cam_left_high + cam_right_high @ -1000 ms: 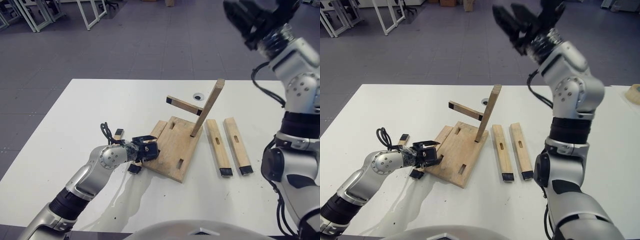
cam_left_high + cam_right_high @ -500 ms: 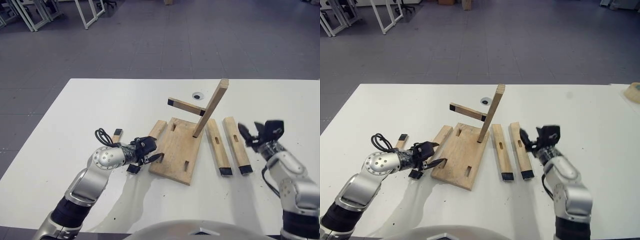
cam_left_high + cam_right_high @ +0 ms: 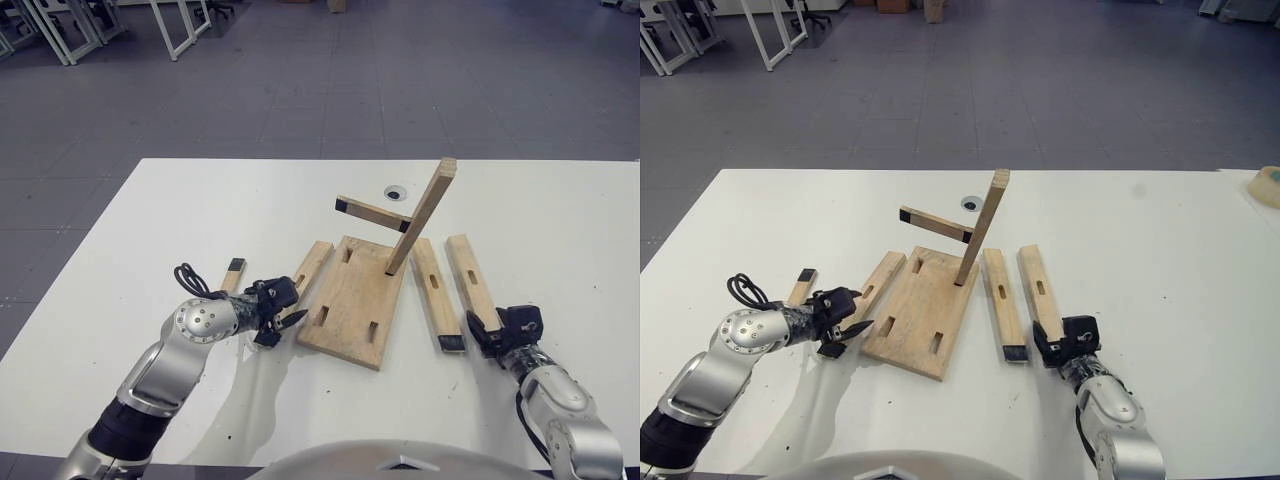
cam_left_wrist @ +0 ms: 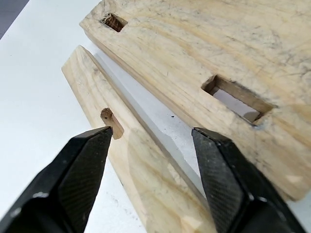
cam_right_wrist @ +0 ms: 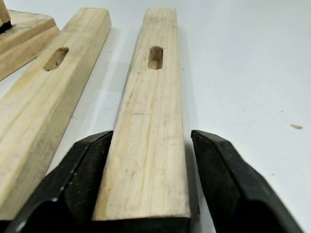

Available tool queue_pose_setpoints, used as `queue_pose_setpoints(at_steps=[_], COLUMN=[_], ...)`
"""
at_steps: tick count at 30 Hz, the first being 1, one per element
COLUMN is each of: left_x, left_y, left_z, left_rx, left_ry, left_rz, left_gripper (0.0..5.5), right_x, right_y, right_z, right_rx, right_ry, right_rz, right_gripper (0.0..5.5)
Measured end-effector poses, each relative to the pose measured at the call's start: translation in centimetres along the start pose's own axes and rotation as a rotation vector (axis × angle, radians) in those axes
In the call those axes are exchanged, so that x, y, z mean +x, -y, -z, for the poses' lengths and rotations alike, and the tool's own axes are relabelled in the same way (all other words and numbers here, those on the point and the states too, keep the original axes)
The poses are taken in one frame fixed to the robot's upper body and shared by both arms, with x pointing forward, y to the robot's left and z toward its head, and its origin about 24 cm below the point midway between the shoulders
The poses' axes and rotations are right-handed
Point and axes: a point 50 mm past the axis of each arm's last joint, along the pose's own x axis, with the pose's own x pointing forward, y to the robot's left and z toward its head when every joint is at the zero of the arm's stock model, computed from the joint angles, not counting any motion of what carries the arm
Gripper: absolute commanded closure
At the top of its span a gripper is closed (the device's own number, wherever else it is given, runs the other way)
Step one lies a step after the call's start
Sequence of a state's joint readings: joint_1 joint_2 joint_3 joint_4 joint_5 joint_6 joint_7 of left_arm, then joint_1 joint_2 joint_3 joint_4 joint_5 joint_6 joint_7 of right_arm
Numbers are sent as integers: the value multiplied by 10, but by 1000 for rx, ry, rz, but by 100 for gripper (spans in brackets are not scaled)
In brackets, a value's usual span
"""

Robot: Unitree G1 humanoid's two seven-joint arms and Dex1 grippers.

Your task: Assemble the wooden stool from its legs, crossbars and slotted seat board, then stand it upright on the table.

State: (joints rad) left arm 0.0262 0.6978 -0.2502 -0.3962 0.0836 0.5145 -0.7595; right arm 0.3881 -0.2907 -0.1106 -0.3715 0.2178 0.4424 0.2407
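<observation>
No text, label, number or sign can be read anywhere; the seat board (image 3: 355, 300) and the loose legs (image 3: 434, 290) show only plain wood grain; the counter (image 3: 180, 210) is plain white.

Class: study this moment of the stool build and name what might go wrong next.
1. The right gripper straddles only the very end of the outer leg; lifted from there, it may droop or twist free.
2. The left gripper hangs open close to the seat board; nudging it could topple the tilted leg slotted there.
</observation>
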Motion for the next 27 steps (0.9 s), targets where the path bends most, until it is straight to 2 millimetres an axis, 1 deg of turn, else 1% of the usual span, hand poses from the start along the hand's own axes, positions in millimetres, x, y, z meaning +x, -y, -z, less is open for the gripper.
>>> queue_pose_setpoints(at_steps=[2,3,6,7,8,9,11,13,14,15,16,18,19,20,23,25,27], left_x=[1,2,3,4,4,5,9,13,15,16,19,24,27,31,47,57,65], left_y=[4,5,8,8,9,10,17,23,27,30,33,35,37,39,45,50,52], left_z=[4,5,5,5,4,3,-4,-9,-13,-16,-22,-31,-35,-38,-47,-53,-58], left_rx=[0,-1,4,6,7,10,14,16,16,14,20,24,28,25,10,-5,-25], left_ry=[-12,-15,-15,-14,-12,-8,26,46,63,80,101,134,148,161,191,210,229], left_rz=[20,24,39,42,45,51,92,122,151,170,191,207,217,227,257,263,266], left_gripper=[247,247,247,247,247,247,247,247,247,247,247,247,247,247,247,247,247], right_x=[1,1,5,7,10,13,24,28,30,29,26,20,16,13,7,6,10], right_y=[0,0,2,5,8,11,17,19,21,23,23,20,17,15,3,-6,-13], right_z=[1,1,-1,-5,-14,-23,-60,-88,-111,-130,-156,-192,-206,-218,-242,-249,-246], right_rx=[-8,-10,13,29,30,40,47,49,65,72,72,85,93,105,124,120,116], right_ry=[-7,-5,5,24,59,97,240,342,421,481,570,686,732,766,822,815,777], right_rz=[1,1,8,17,27,30,22,8,-11,-28,-53,-118,-152,-190,-331,-429,-513], right_gripper=[340,347,347,347,347,347,347,347,347,347,347,347,347,347,347,347,347])
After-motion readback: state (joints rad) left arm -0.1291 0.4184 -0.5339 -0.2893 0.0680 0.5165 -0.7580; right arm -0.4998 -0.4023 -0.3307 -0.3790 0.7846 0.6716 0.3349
